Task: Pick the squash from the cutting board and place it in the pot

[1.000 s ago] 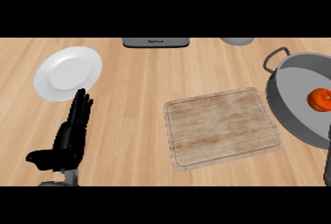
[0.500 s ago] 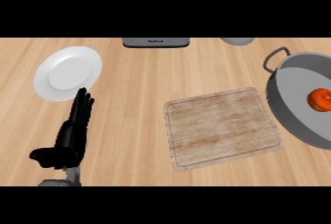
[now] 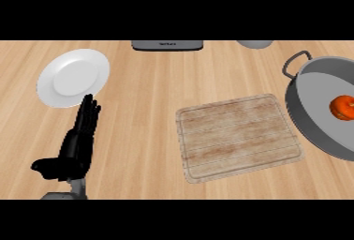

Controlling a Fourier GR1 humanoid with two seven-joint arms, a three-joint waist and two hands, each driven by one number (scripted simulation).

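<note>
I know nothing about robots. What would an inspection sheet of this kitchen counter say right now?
Surface: wooden counter.
Job's things: cutting board in the middle, no squash on it; orange squash inside the grey pot at the right edge.
Clutter: white plate upper left; dark grey box and grey rounded object at the far edge, both cut off.
Hands: left hand open, resting lower left, fingers pointing towards the plate; right hand not in view.
Cables: nothing seen.
Surroundings: nothing seen.

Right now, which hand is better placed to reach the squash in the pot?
Probably right. The squash sits in the pot at the view's right edge. The left hand rests open far left below the plate, the cutting board between. The right hand is out of view, though.
</note>
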